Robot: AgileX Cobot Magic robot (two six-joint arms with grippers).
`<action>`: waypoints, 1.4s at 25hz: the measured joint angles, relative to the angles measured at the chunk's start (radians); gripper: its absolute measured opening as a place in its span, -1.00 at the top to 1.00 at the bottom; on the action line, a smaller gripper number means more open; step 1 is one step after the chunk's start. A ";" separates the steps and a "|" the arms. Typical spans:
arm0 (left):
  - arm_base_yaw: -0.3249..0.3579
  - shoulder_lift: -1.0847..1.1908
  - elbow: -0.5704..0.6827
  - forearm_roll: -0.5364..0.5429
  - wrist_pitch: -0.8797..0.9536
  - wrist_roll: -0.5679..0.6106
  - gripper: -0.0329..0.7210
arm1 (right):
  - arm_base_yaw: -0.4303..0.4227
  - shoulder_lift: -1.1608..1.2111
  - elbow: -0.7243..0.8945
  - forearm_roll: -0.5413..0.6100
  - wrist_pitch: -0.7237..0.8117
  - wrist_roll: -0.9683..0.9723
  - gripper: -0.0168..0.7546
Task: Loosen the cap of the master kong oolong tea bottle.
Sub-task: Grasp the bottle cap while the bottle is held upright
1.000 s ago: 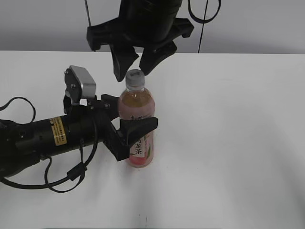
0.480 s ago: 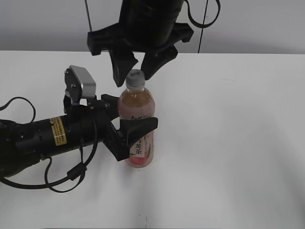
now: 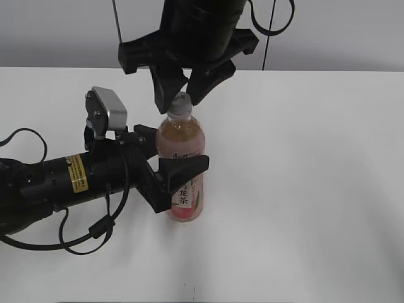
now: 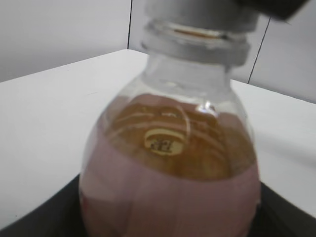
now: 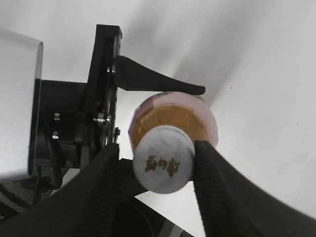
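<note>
Black Chinese characters, "龙茶" readable, on the bottle's label (image 3: pixel 184 197); small dark print, illegible, on the cap (image 5: pixel 163 166); yellow sticker with unreadable text on the left arm (image 3: pixel 77 173).

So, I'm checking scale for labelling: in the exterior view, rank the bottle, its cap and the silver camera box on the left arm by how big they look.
1. Master kong oolong tea bottle, clearly largest.
2. Silver camera box.
3. Cap, smallest, partly hidden by the right tool.
</note>
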 joint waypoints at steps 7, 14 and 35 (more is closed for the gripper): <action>0.001 0.000 0.000 0.000 0.000 0.000 -0.29 | -0.004 0.000 0.000 0.001 0.002 -0.045 0.26; 0.001 0.000 0.000 0.000 -0.001 0.000 -0.29 | -0.005 0.000 0.000 0.010 0.003 -0.203 0.26; 0.001 -0.001 0.000 0.015 -0.005 0.004 -0.29 | -0.005 -0.005 0.000 0.028 0.002 -1.185 0.26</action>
